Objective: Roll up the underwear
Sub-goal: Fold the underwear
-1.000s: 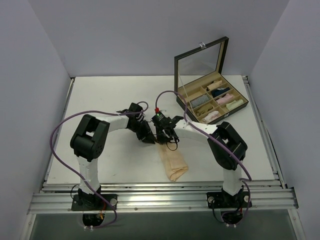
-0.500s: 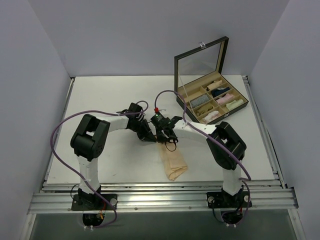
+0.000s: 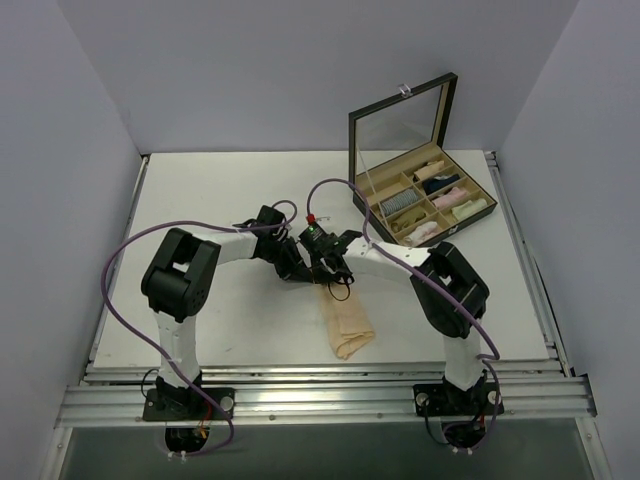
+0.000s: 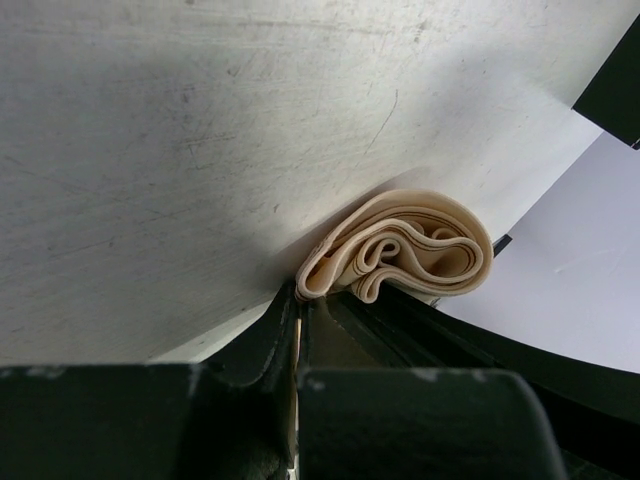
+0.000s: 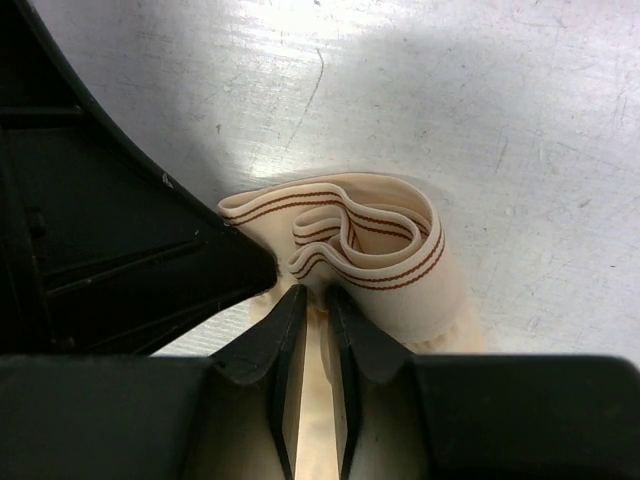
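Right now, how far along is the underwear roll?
Started: the far end of the underwear is curled into a few loose turns. In hand: the left end effector and right end effector pinch that curl from either side. To do: most of the cloth lies flat on the table, unrolled.

Thin, smooth, matt peach cloth underwear (image 5: 420,300) on a scratched, dull-sheened metal table (image 5: 560,120)
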Tool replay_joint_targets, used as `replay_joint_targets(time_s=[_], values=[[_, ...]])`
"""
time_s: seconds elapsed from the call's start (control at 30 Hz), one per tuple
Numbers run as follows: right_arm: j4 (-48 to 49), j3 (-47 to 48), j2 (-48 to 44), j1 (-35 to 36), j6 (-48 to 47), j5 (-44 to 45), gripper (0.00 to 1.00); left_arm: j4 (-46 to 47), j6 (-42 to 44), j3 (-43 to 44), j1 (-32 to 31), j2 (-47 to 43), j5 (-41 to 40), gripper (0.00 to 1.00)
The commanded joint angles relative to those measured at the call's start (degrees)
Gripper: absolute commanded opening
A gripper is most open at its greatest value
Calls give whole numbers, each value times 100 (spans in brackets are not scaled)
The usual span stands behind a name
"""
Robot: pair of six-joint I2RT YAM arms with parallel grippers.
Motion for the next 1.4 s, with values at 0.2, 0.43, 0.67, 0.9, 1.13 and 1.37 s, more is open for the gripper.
replay_joint_targets(time_s=[0.2, 0.43, 0.67, 0.9, 1.13, 1.37], values=[[-541, 3, 453, -12, -50, 431, 17, 115, 20, -23, 29, 73, -190, 2], [-620, -23, 620, -12, -23, 545, 0, 71, 38, 4, 38, 29, -199, 2], [-760, 178, 349, -20, -172, 590, 0, 89, 55, 21, 38, 82, -190, 2], [-436, 504, 181, -56, -331, -385, 0, 229, 20, -66, 20, 117, -199, 2], [-207, 574, 242, -55, -164, -843, 0, 186, 20, -40, 11, 108, -243, 2], [-13, 574, 260, -47, -120, -1116, 0, 194, 11, -14, 3, 161, -252, 2]])
